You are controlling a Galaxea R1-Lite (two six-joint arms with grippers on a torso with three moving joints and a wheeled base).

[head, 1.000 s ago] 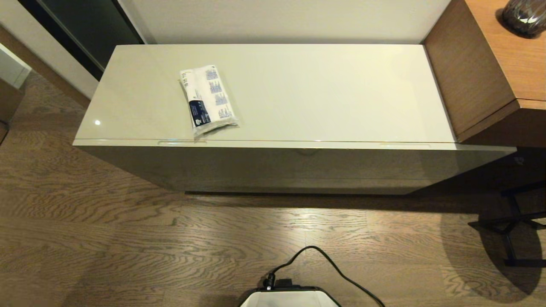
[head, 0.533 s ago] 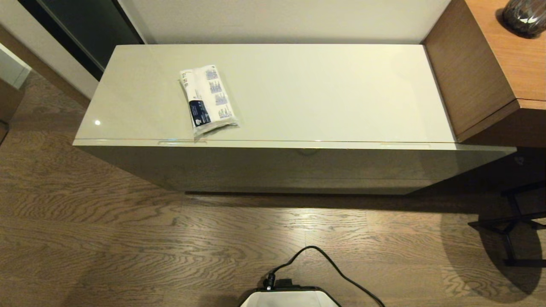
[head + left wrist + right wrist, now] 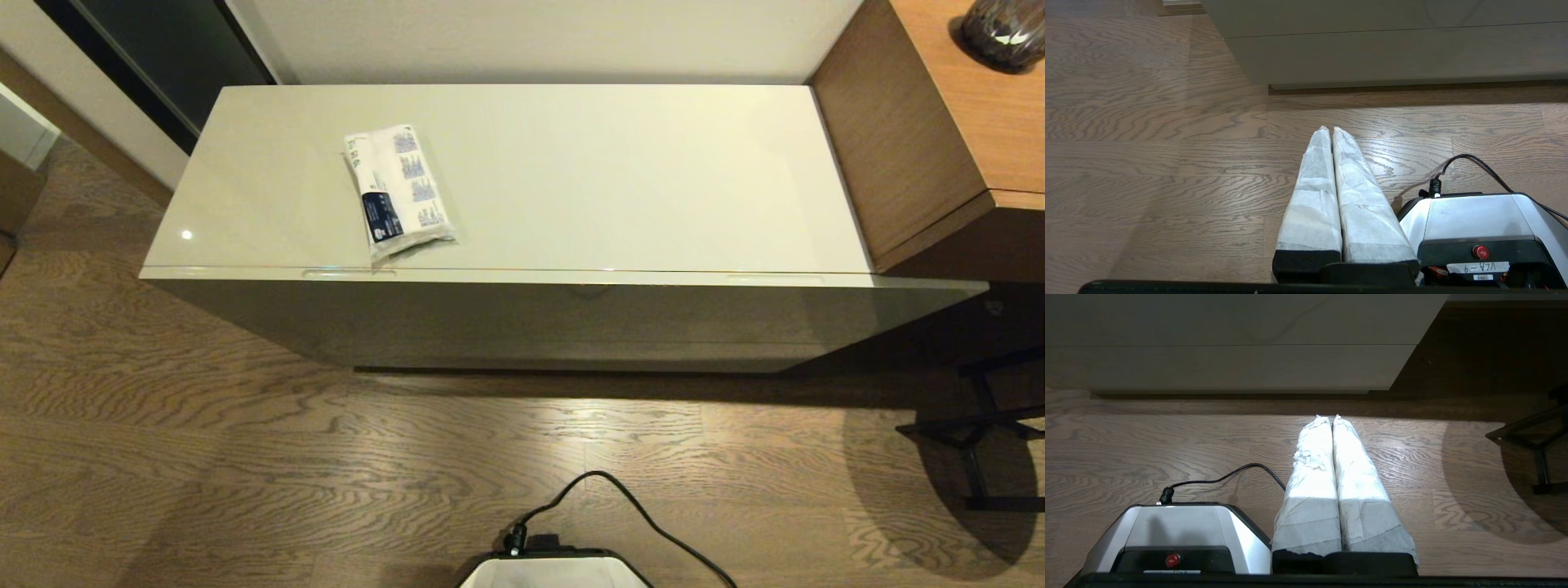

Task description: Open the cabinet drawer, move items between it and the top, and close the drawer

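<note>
Plainly, nothing had begun: the left gripper (image 3: 1329, 130) hung low over the wood floor (image 3: 245, 457) in front of the cabinet, its wrapped fingers (image 3: 1312, 192) pressed together and holding nothing. On the top (image 3: 612, 180), toward its left end, the small white packet (image 3: 397, 190) with blue and dark print lay with one corner right at the front edge, just above the left of the two recessed slots (image 3: 349, 273). That was probably the hazard: a gripper reaching into that slot to pull the cabinet drawer (image 3: 563, 314), which sat fully closed, could brush the packet and tip it off onto the floor. Further right, the right gripper (image 3: 1327, 417) hung the same way beside the robot's base (image 3: 1175, 526), fingers (image 3: 1359, 482) pressed together and empty. Against the earlier frames, nothing had visibly moved.
</note>
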